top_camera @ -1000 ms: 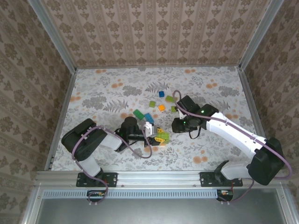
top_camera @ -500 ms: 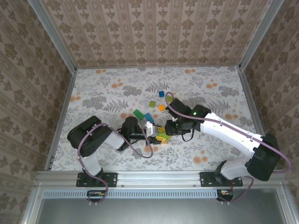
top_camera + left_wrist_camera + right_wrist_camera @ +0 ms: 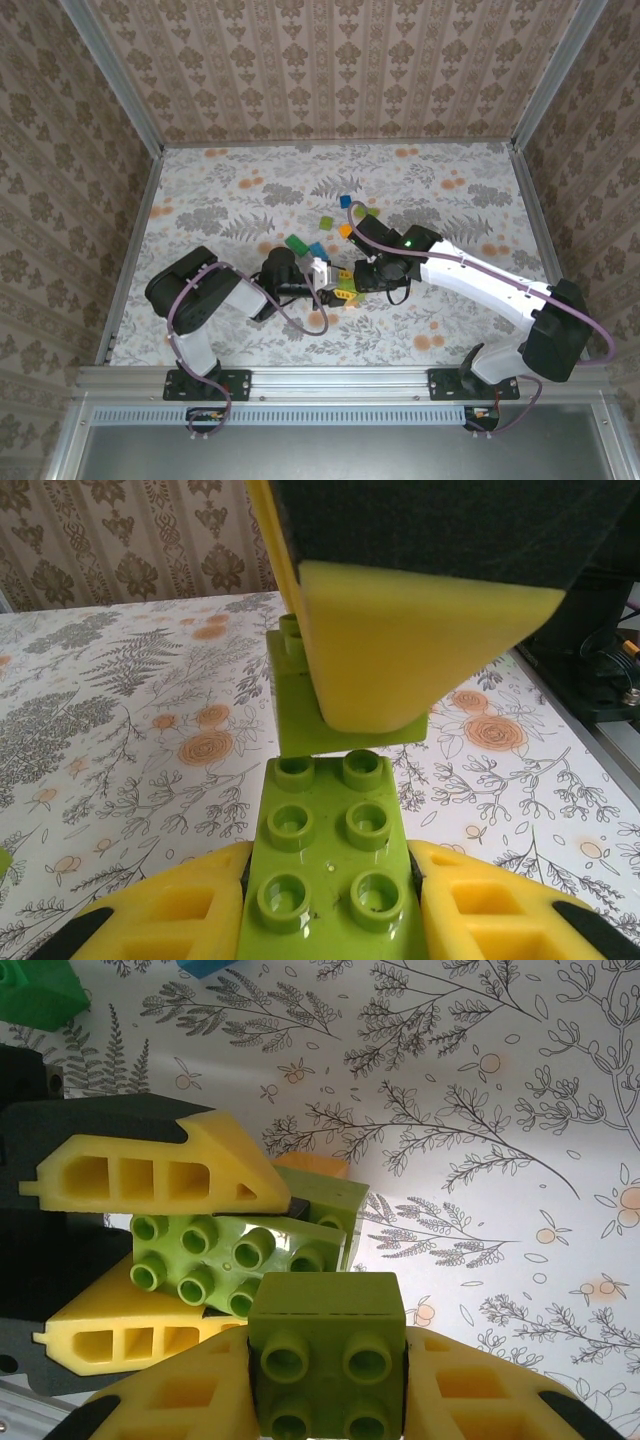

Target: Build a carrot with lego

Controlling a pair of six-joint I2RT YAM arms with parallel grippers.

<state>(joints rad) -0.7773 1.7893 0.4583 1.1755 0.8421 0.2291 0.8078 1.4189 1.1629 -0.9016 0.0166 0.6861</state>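
The left jaws hold the half-built carrot (image 3: pixel 330 850) at frame centre; the right jaws hold a green brick (image 3: pixel 325 1330) just beside it. Loose bricks (image 3: pixel 326 222) above are not yet used.

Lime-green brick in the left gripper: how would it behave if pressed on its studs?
Probably rigid: the lime-green brick looks like hard plastic. Its glossy sides might slip, as the left gripper clamps two faces. Likely light, since it fits between the fingers.

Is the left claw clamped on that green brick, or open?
Shut on it: the lime-green brick sits squeezed between the left gripper's yellow fingers.
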